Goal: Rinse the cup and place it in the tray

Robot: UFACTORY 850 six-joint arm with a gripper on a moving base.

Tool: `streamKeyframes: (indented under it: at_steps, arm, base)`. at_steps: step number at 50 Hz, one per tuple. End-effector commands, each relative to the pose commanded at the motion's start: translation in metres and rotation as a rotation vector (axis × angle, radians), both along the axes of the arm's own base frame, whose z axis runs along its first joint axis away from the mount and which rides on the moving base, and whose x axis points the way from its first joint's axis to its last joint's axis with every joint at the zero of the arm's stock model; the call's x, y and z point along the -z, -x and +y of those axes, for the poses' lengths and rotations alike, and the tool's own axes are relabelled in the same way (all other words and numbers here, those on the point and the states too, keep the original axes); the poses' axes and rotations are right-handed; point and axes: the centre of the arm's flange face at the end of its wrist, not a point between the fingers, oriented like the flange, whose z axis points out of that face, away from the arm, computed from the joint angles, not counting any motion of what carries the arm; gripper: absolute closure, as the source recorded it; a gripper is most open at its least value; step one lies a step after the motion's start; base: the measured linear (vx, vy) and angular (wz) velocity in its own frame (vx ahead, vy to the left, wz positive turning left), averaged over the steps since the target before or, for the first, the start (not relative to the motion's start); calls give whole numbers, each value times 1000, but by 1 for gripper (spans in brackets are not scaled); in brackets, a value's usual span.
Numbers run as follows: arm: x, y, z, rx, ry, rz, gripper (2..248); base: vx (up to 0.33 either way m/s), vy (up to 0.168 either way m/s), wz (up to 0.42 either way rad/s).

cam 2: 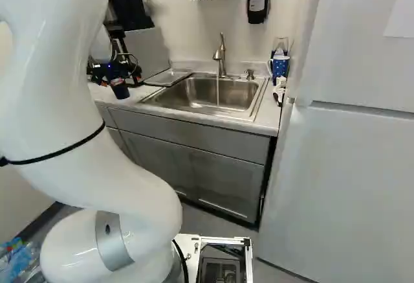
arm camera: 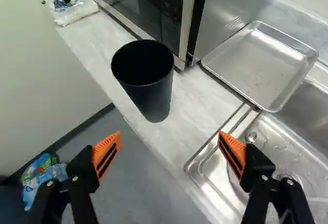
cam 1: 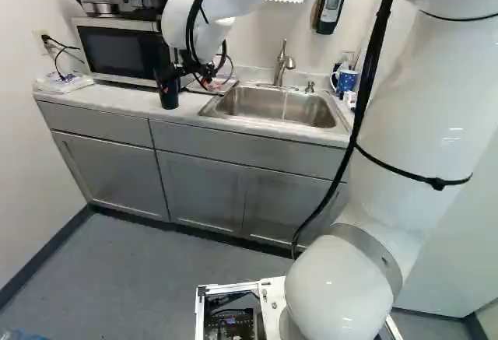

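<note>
Gripper, right base view: the gripper (cam 2: 116, 74) is hovering over the counter (cam 2: 264, 126), left of the sink (cam 2: 242, 110) and close to the cup.
Faucet, right base view: the faucet (cam 2: 220, 55) is standing behind the sink, and a thin stream of water (cam 2: 218, 92) is running from it.
Mug, right base view: a blue patterned mug (cam 2: 279, 67) is standing right of the sink, toward the far side.
Microwave, left base view: the microwave (cam 1: 122, 50) is sitting at the far left, beyond the cup.
Black cup, wrist view: the black cup (arm camera: 153, 96) is standing upright on the counter near its front edge, mouth up, ahead of the fingers.
Fingers, wrist view: they are standing wide apart and are holding nothing.
Metal tray, wrist view: the metal tray (arm camera: 259, 64) is lying right of the microwave, beside the sink, right of the cup.
</note>
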Motion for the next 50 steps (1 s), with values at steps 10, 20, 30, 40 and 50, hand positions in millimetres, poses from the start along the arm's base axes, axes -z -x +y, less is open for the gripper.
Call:
streamKeyframes:
  at_steps: [10,20,30,40,50]
  arm:
    - [6,7,5,-15,-32,-54,3]
    - [11,10,10,-26,-64,-108,3]
    - [16,12,15,-36,-98,-162,3]
    - [20,11,19,-41,-132,-217,3]
    - [25,8,22,-42,-166,-272,3]
  base:
    - [0,0,0]
    - [0,0,0]
    - [0,0,0]
    - [0,0,0]
    - [0,0,0]
